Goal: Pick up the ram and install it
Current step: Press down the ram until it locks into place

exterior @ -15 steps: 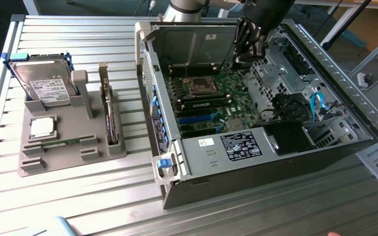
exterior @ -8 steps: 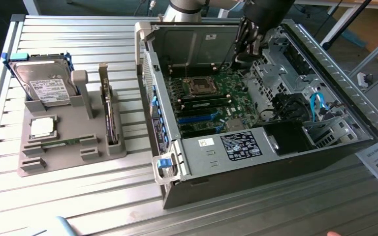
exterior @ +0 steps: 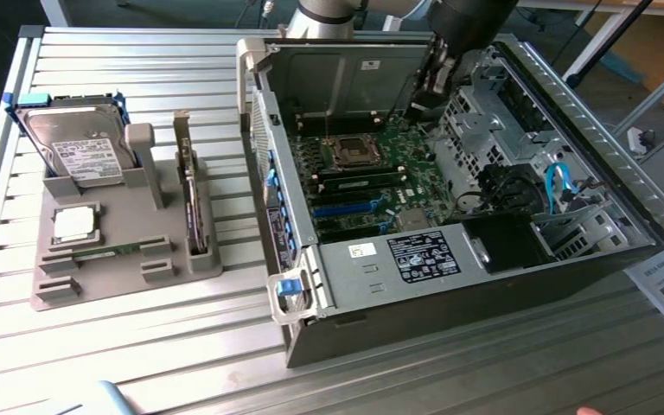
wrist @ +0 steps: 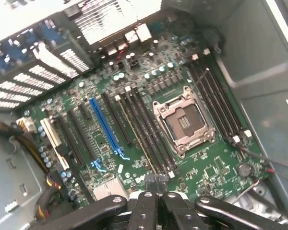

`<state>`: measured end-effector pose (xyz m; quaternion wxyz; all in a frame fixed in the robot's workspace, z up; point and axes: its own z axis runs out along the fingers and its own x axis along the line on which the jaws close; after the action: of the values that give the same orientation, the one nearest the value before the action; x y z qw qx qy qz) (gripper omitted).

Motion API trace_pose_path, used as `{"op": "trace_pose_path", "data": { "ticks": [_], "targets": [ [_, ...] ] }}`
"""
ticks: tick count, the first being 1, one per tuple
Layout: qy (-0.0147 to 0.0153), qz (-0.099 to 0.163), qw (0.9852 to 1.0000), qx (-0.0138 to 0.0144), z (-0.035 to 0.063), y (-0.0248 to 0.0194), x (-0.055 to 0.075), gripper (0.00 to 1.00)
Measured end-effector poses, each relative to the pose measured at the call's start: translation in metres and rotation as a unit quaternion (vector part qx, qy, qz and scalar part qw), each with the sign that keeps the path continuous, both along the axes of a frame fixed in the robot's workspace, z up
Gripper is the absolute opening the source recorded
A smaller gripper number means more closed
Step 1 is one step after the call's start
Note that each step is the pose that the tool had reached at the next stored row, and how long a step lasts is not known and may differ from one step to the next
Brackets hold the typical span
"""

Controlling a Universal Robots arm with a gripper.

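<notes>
The ram (exterior: 111, 251) is a thin green stick lying in a slot of the grey holder (exterior: 101, 281) at the exterior view's left, just in front of the square silver CPU chip (exterior: 73, 224). My gripper (exterior: 429, 100) hangs inside the open computer case (exterior: 482, 285), far from the holder, over the back of the motherboard (exterior: 361, 186). In the wrist view its fingers (wrist: 144, 211) meet, and the gripper (wrist: 158, 186) is shut with nothing visible between them. It is above the long dark memory slots (wrist: 146, 134) beside the empty CPU socket (wrist: 183, 120).
A silver labelled hard drive (exterior: 79, 151) leans at the back of the holder, and a dark board (exterior: 197, 212) stands on edge at its side. Inside the case are drive cages, blue cables (exterior: 557, 186) and a power supply (exterior: 424, 255). The table top is ribbed metal.
</notes>
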<state>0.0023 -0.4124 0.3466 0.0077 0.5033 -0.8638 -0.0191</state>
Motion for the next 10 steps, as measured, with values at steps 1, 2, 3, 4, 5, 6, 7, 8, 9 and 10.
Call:
{"op": "trace_pose_path", "data": {
  "ticks": [1, 2, 3, 4, 5, 6, 7, 8, 9, 10],
  "targets": [
    [0.0000, -0.010, 0.9999, -0.0001, 0.0000, 0.0000, 0.0000, 0.10],
    [0.0000, -0.019, 0.9998, -0.0002, 0.0000, 0.0000, 0.0000, 0.10],
    [0.0000, -0.028, 0.9996, -0.0003, 0.0000, 0.0000, 0.0000, 0.10],
    [0.0000, -0.038, 0.9993, -0.0004, 0.0000, 0.0000, 0.0000, 0.10],
    [0.0000, -0.051, 0.9987, -0.0005, 0.0000, 0.0000, 0.0000, 0.10],
    [0.0000, -0.060, 0.9982, -0.0006, 0.0000, 0.0000, 0.0000, 0.10],
    [0.0000, -0.071, 0.9975, -0.0009, 0.0000, 0.0000, 0.0000, 0.10],
    [0.0000, -0.080, 0.9968, -0.0011, 0.0000, 0.0000, 0.0000, 0.10],
    [0.0000, -0.094, 0.9956, -0.0014, 0.0000, 0.0000, 0.0000, 0.10],
    [0.0000, -0.111, 0.9938, -0.0017, 0.0000, 0.0000, 0.0000, 0.10]
  ]
}}
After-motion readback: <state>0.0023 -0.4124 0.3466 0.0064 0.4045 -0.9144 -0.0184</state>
